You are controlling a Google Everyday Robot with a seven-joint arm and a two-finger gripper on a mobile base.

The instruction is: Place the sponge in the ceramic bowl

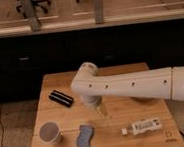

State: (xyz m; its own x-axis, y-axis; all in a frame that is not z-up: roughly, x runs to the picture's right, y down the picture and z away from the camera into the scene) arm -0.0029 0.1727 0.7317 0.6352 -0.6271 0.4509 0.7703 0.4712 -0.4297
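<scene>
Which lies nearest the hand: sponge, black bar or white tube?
The blue-grey sponge, just below and left of the hand over the table; black bar and white tube lie farther off.
</scene>
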